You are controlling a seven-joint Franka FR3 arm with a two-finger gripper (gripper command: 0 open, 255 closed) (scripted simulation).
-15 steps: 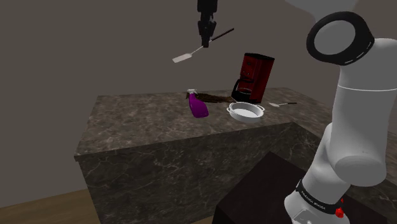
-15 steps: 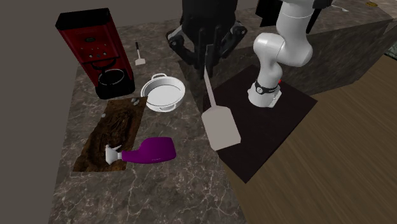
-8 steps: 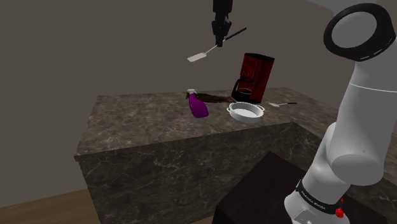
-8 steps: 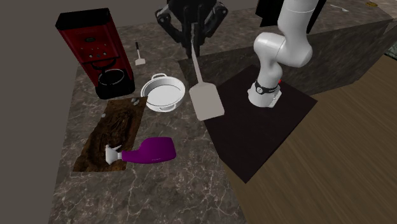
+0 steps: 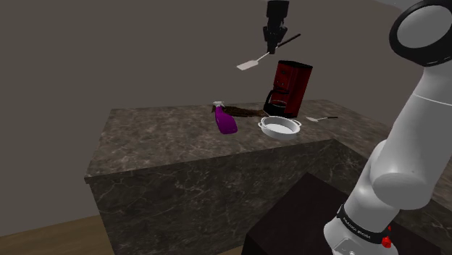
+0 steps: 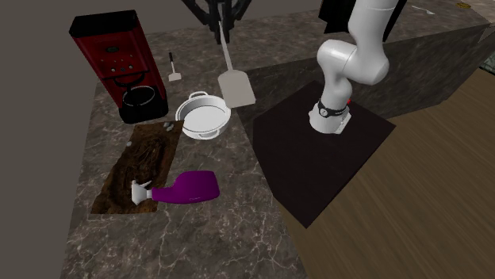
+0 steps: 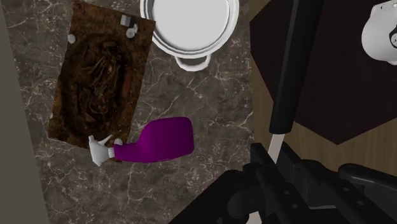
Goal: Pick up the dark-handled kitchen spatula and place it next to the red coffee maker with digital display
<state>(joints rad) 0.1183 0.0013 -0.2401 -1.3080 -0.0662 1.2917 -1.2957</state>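
While claw (image 5: 271, 49) grips spatula (image 6: 235, 85), marbled counter (image 5: 159, 127), wall (image 5: 109, 51).

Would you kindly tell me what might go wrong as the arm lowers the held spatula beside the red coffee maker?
1. The tool holds the spatula high, blade jutting out tilted; it may pivot or slip.
2. Descending, the blade could strike the coffee maker or the white pan near it.
3. A small utensil already lies beside the maker, crowding that spot.

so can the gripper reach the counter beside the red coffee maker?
Likely yes: the gripper, holding the spatula, hangs high over the counter; open air down to the coffee maker, white bowl aside.
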